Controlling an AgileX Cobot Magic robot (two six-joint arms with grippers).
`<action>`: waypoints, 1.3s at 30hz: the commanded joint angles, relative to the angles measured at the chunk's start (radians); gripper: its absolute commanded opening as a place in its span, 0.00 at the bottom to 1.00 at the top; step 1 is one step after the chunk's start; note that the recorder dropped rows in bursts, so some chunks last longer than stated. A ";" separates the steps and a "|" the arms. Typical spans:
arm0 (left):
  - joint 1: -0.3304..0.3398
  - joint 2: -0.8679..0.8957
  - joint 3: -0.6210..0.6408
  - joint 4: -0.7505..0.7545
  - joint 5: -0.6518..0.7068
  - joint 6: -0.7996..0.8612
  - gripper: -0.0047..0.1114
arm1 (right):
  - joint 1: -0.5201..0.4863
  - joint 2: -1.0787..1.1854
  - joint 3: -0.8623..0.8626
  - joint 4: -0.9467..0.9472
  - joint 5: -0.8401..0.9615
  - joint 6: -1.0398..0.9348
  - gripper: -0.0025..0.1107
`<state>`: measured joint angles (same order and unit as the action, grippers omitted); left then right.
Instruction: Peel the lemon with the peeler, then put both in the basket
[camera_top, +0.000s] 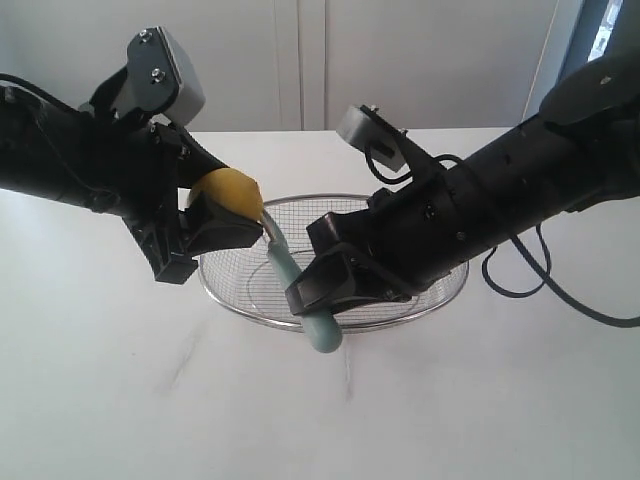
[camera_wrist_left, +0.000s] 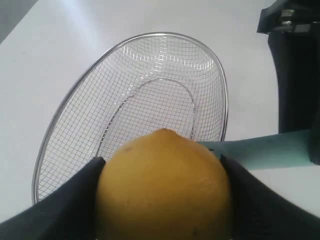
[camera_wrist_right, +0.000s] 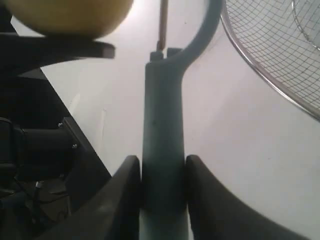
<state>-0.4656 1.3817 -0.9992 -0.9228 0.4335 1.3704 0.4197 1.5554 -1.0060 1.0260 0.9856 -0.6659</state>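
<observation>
My left gripper (camera_top: 215, 225) is shut on the yellow lemon (camera_top: 232, 190), holding it in the air over the left rim of the wire basket (camera_top: 440, 290). The lemon (camera_wrist_left: 162, 187) fills the space between the two black fingers (camera_wrist_left: 65, 205). My right gripper (camera_top: 325, 290) is shut on the pale teal handle of the peeler (camera_top: 300, 290), which slants up toward the lemon. In the right wrist view the peeler (camera_wrist_right: 162, 125) stands between the fingers (camera_wrist_right: 122, 190), its hooked head reaching just beside the lemon (camera_wrist_right: 70, 17). Whether the blade touches the skin I cannot tell.
The basket (camera_wrist_left: 65, 105) lies on a white table (camera_top: 100, 400) and shows nothing inside it. Black cables (camera_top: 530, 275) hang from the right arm at the right. A white wall stands behind the table.
</observation>
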 joint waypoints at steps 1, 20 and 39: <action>-0.006 -0.004 -0.001 -0.045 -0.015 -0.005 0.04 | 0.003 -0.004 0.005 0.016 0.011 -0.002 0.02; -0.006 -0.002 -0.001 -0.055 -0.017 -0.005 0.04 | 0.003 -0.073 0.005 0.009 -0.068 -0.001 0.02; -0.006 -0.002 -0.001 -0.055 -0.017 -0.005 0.04 | -0.001 -0.348 0.005 -0.269 -0.184 0.129 0.02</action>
<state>-0.4656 1.3833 -0.9992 -0.9456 0.4070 1.3704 0.4197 1.2464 -1.0045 0.8611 0.8432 -0.5925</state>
